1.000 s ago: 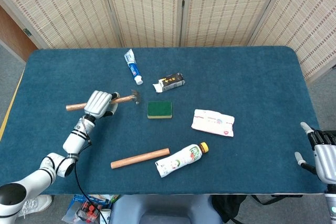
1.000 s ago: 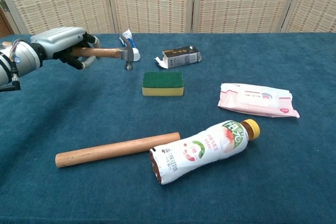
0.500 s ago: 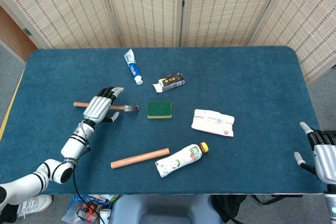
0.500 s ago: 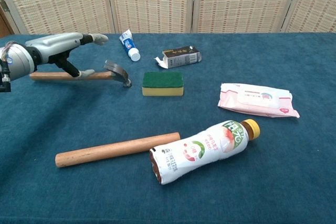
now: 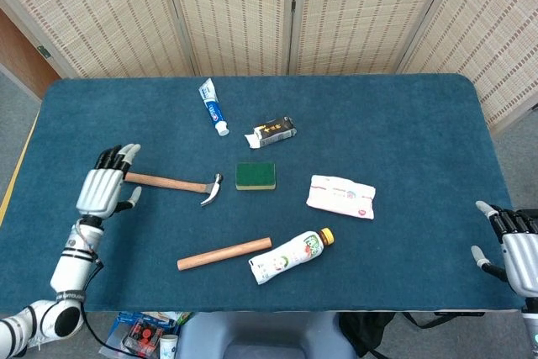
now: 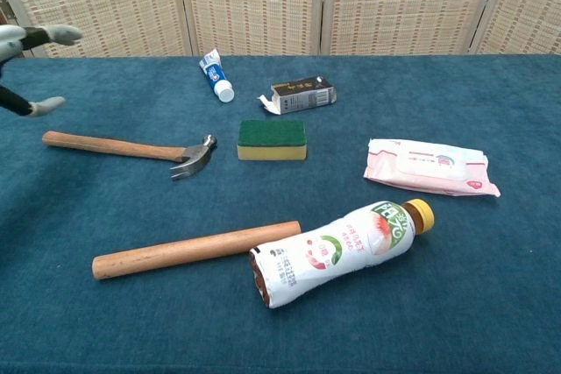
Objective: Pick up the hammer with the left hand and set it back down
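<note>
The hammer (image 5: 172, 182) (image 6: 123, 148) lies flat on the blue table, wooden handle pointing left, metal head toward the green sponge. My left hand (image 5: 107, 190) hovers over the handle's left end with its fingers spread, holding nothing; in the chest view only its fingertips (image 6: 35, 37) show at the left edge. At the table's near right corner my right hand (image 5: 513, 241) is open and empty; the chest view does not show it.
A green sponge (image 5: 255, 176) lies just right of the hammer head. A toothpaste tube (image 5: 213, 107) and a small black box (image 5: 274, 131) sit behind. A wooden rod (image 5: 224, 253), a bottle (image 5: 291, 256) and a wipes pack (image 5: 340, 196) lie nearer the front.
My left hand opened, let go of the hammer and drew back left. The hammer went from held above the table to lying flat, shifted slightly.
</note>
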`<state>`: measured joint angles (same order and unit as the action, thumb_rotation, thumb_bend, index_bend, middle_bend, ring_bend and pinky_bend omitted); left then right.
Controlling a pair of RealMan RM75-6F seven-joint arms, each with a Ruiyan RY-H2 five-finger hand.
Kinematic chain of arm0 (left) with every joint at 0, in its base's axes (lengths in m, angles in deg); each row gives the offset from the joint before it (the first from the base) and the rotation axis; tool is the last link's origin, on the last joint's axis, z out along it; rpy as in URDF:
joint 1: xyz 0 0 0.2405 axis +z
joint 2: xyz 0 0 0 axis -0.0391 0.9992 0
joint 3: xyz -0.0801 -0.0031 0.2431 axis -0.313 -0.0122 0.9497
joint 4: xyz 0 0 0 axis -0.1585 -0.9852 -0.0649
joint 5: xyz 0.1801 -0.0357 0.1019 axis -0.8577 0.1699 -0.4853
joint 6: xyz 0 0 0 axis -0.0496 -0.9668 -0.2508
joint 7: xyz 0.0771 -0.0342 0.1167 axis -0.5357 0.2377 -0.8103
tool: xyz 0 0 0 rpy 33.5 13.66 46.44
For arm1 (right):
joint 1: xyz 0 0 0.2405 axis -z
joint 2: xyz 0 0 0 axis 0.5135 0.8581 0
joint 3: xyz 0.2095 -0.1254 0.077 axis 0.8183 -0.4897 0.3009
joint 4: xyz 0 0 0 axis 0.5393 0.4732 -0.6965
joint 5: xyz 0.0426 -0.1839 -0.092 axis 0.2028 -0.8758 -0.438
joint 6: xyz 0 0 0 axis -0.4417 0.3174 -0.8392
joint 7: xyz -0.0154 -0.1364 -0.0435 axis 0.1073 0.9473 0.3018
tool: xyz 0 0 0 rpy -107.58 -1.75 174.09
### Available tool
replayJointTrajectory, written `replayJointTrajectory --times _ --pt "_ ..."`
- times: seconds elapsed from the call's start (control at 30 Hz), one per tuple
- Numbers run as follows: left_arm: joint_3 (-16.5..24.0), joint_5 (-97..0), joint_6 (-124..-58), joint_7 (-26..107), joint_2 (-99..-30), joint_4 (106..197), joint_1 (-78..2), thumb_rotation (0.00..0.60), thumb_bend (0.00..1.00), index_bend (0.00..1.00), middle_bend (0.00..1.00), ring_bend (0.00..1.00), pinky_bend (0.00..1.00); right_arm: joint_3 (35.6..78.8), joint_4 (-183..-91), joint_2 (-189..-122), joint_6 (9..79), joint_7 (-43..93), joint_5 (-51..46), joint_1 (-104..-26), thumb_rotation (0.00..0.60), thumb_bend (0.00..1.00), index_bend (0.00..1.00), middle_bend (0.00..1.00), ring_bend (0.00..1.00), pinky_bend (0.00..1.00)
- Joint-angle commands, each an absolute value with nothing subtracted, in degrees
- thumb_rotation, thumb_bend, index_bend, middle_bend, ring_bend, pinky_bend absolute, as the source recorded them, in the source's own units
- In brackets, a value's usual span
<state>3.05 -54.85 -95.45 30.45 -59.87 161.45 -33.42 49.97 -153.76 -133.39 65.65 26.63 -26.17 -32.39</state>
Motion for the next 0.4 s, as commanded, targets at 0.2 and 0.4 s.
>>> replayJointTrajectory --times 0.2,0.4 --pt "8.55 -58.79 -108.71 29.64 -53.13 171.22 -21.76 0.6 0.38 0.0 0.0 0.01 0.07 49.61 -153.16 -133.61 65.46 25.83 -28.5 -33.5 0.6 0.28 0.16 0.23 0.19 0.18" --pt "11.42 -63.66 -115.12 30.2 -51.51 174.46 -16.29 0.6 0.38 0.0 0.0 0.01 0.07 49.51 -153.15 -134.15 65.48 26.34 -28.8 -33.77 0.6 0.28 0.16 0.23 0.19 0.18"
